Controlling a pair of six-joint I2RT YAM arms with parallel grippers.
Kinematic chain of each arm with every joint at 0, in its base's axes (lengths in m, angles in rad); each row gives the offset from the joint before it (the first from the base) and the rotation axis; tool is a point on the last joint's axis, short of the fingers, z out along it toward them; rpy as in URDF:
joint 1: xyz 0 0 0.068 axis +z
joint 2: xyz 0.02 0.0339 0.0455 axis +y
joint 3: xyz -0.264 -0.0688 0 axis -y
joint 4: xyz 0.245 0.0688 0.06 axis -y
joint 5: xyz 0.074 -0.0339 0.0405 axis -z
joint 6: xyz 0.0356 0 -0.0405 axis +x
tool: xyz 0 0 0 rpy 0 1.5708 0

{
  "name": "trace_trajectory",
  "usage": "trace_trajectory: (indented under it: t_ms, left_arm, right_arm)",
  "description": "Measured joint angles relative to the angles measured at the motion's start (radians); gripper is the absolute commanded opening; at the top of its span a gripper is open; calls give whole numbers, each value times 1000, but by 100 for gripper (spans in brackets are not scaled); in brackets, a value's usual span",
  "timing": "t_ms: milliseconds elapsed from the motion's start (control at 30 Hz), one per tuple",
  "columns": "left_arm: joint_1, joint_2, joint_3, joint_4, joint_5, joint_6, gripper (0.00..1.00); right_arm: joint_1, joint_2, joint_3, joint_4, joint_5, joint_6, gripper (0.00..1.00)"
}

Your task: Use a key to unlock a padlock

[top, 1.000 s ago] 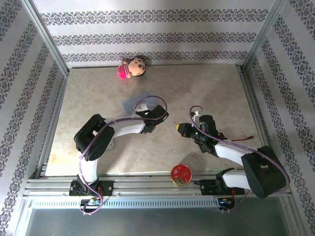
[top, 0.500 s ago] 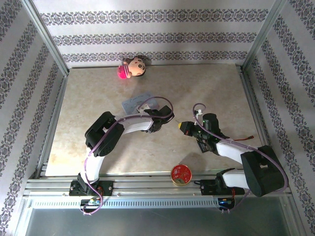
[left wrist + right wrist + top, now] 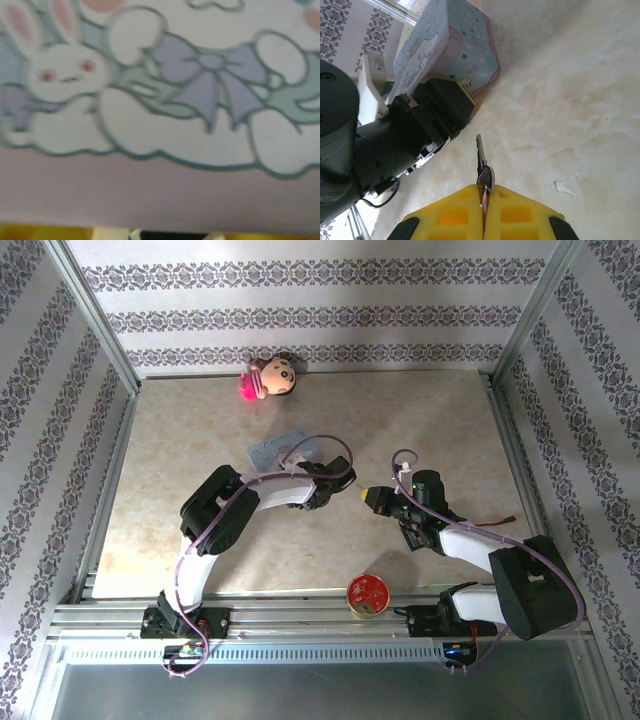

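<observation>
Right wrist: right tool (image 3: 482, 200) clamps the key (image 3: 480, 160), pointing at left tool (image 3: 444, 106), whose grip I cannot tell

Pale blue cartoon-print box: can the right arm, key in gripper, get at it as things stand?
Probably yes, but only at its near corner: in the right wrist view bare table lies between the silver metal key and the pale blue cartoon-print box, while the left gripper crowds the rest of that side.

The right gripper (image 3: 483, 194) pinches the key (image 3: 480, 162), blade pointing away. Left of the key is the black left gripper (image 3: 447, 102), beside the box (image 3: 445, 45). Right of the key lies a white scrap (image 3: 563, 188).
</observation>
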Motion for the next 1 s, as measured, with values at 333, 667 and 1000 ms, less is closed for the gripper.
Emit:
trace_trajectory:
  t_ms: [333, 667, 1000]
  left_arm:
    - [2, 0, -6, 28, 9, 37, 22]
    - [24, -107, -132, 166, 167, 86, 17]
    - [74, -218, -250, 283, 423, 67, 16]
  right_arm:
    - [-6, 28, 0, 18, -11, 0, 0]
    - [71, 92, 0, 80, -6, 1, 0]
    - [241, 267, -23, 314, 91, 8, 0]
